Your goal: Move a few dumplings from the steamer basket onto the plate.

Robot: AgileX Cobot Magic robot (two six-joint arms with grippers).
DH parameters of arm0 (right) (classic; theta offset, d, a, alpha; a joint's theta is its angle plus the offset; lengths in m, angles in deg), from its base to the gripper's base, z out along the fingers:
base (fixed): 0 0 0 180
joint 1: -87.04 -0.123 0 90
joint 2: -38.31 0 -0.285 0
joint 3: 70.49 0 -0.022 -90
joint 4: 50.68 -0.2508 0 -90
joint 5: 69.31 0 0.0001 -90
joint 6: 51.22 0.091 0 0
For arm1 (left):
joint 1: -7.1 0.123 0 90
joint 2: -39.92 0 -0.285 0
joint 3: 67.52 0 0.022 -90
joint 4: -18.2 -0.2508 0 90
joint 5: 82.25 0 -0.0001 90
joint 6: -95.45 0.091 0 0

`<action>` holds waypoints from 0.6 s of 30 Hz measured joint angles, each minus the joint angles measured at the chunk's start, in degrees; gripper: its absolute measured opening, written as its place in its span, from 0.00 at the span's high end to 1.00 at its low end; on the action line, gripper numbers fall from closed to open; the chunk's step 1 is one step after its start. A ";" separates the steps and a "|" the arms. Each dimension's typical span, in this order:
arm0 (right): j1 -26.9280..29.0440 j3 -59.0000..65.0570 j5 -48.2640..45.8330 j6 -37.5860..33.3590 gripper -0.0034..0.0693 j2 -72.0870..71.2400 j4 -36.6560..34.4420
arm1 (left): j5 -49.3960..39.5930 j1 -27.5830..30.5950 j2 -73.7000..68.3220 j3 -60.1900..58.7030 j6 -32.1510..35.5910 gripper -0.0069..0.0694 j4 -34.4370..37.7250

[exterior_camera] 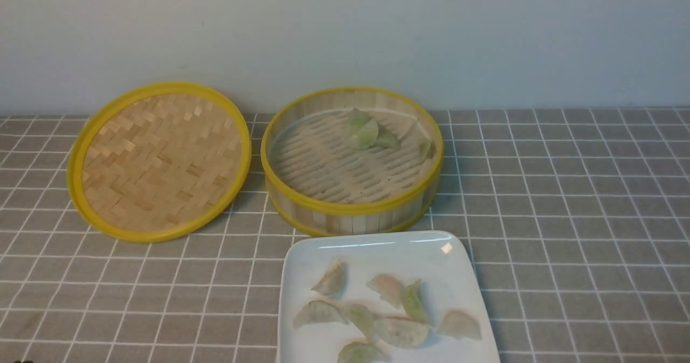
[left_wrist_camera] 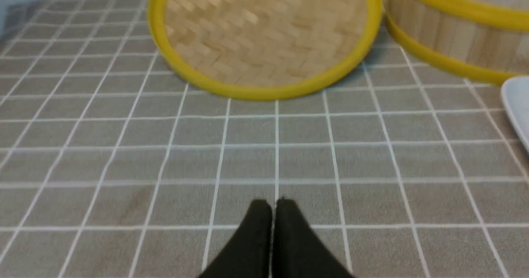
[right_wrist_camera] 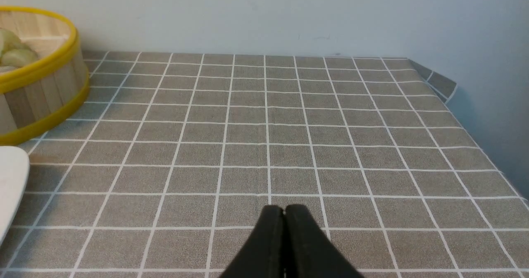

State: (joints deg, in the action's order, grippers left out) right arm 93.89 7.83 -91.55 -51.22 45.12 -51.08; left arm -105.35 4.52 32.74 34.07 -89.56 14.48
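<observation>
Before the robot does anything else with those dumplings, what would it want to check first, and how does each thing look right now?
1. Dumplings remaining in steamer basket: ok, a small cluster sits near its far side.
2. Free room on plate: ok, far part bare; several dumplings already there.
3. Lid off basket: ok, it lies to the basket's left.
4. Left gripper empty: ok, shut on nothing.
5. Right gripper empty: ok, shut on nothing.
6. Jaws ready to grasp: not ok, both shut.
</observation>
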 joint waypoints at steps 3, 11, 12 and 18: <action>0.00 0.00 0.00 0.00 0.97 0.00 0.00 | 0.65 0.06 0.00 -0.12 0.00 0.92 0.44; 0.00 0.00 0.00 0.00 0.97 0.00 0.00 | 0.94 0.06 0.00 -0.18 0.00 0.92 0.61; 0.00 0.00 0.00 0.00 0.97 0.00 0.00 | 0.94 0.06 0.00 -0.18 0.00 0.92 0.61; 0.00 0.00 0.00 0.00 0.97 0.00 0.00 | 0.94 0.06 0.00 -0.18 -0.06 0.92 0.61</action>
State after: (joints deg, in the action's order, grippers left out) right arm 93.89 7.83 -91.55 -51.22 45.12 -51.08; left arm -104.41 4.58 32.74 33.89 -89.62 15.08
